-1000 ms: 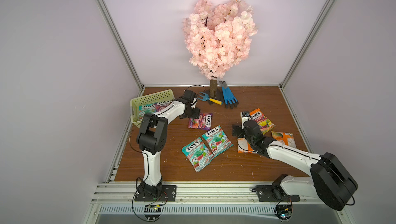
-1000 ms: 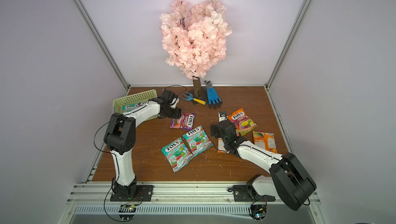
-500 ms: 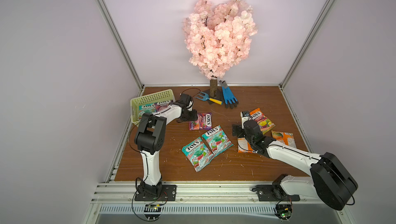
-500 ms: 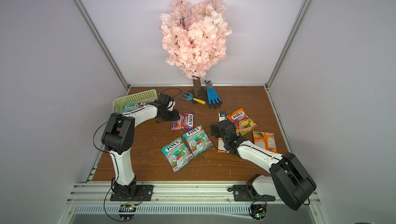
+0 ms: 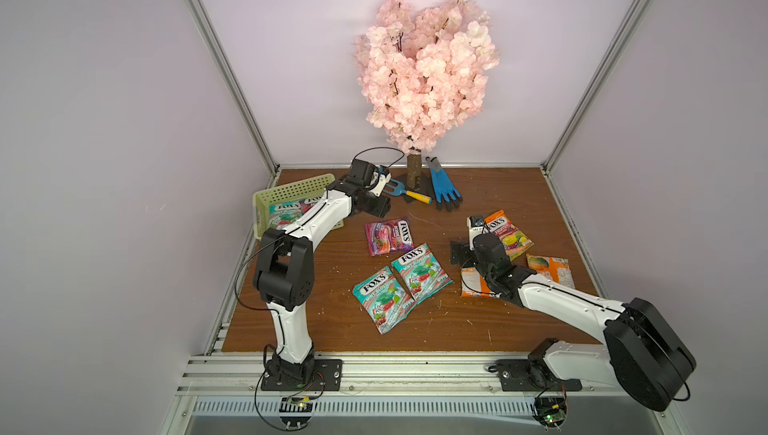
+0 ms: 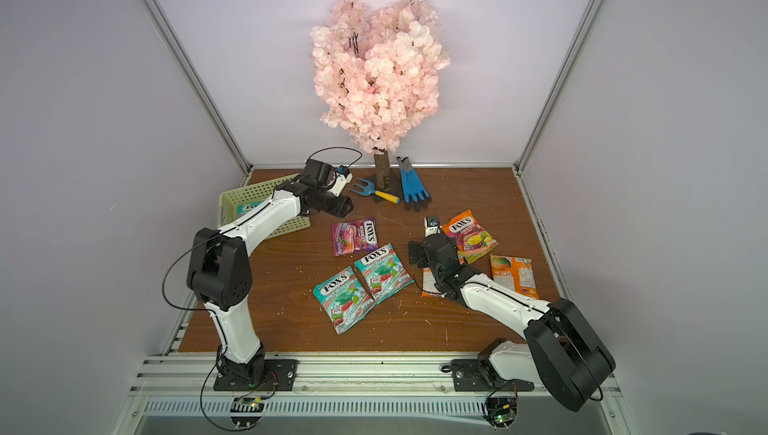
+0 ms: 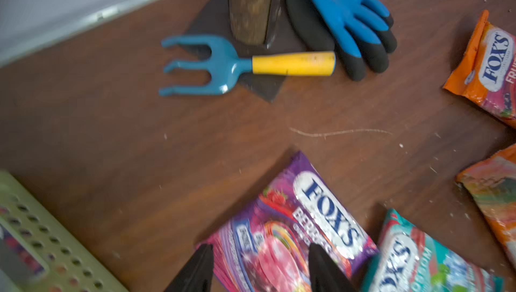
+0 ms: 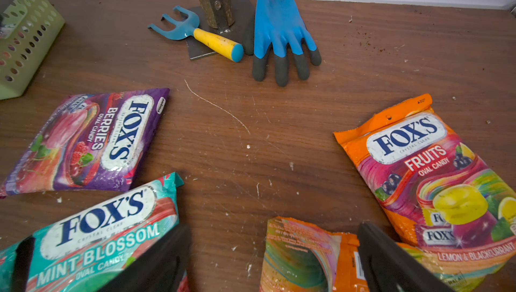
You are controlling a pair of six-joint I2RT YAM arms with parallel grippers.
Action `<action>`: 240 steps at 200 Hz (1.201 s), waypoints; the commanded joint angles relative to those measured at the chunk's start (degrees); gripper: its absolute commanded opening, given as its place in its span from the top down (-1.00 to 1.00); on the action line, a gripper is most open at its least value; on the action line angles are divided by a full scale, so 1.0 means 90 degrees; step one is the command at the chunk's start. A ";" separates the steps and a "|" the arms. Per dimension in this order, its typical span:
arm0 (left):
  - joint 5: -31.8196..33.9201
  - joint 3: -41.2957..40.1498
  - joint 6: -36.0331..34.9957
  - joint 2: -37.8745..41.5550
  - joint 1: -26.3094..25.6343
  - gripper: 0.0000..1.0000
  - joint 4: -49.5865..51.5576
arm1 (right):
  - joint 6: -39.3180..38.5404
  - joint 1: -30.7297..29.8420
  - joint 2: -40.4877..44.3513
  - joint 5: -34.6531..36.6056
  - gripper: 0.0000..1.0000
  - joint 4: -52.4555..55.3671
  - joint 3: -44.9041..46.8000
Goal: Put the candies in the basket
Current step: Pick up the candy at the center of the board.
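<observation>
Candies lie on the brown table: a purple bag, two teal bags and orange bags. The pale yellow-green basket at the back left holds a teal bag and a purple one beside it. My left gripper is open, its fingers raised above the table near the purple bag. My right gripper stands wide open over a face-down orange bag. In both top views that bag is partly hidden under the arm.
A pink blossom tree stands at the back on a wooden trunk. A blue fork with a yellow handle and blue gloves lie by its base. Metal rails edge the table.
The left wrist has shifted slightly near the basket's corner, over the purple bag. The purple bag has turned slightly; the right arm and the other bags have not moved.
</observation>
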State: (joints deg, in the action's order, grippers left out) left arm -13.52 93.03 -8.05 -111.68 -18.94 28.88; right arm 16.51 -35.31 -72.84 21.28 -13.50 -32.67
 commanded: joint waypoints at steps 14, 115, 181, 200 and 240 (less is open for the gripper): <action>-0.0354 0.0798 -0.2088 -0.1215 0.0181 -0.25 0.1076 | 0.0009 -0.0048 0.0204 0.0219 -0.98 -0.0102 -0.0081; -0.1379 0.1081 -0.2399 -0.1983 0.0254 -0.30 0.1182 | -0.0009 -0.0050 0.0028 0.0267 -0.98 -0.0121 -0.0110; -0.1406 0.0263 -0.2479 -0.1554 0.0480 -0.16 0.1527 | -0.0001 -0.0048 0.0085 0.0215 -0.99 -0.0103 -0.0111; -0.1497 0.0091 -0.2485 -0.1305 0.0558 0.27 0.1517 | -0.0001 -0.0047 0.0105 0.0214 -0.98 -0.0107 -0.0111; -0.1558 0.0100 -0.2209 -0.0873 0.0602 0.99 0.1517 | 0.0000 -0.0050 0.0091 0.0165 -0.99 -0.0119 -0.0111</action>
State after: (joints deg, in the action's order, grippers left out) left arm -27.16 94.15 -29.02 -122.48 -14.17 39.79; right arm 16.49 -35.31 -72.49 22.26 -13.52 -32.67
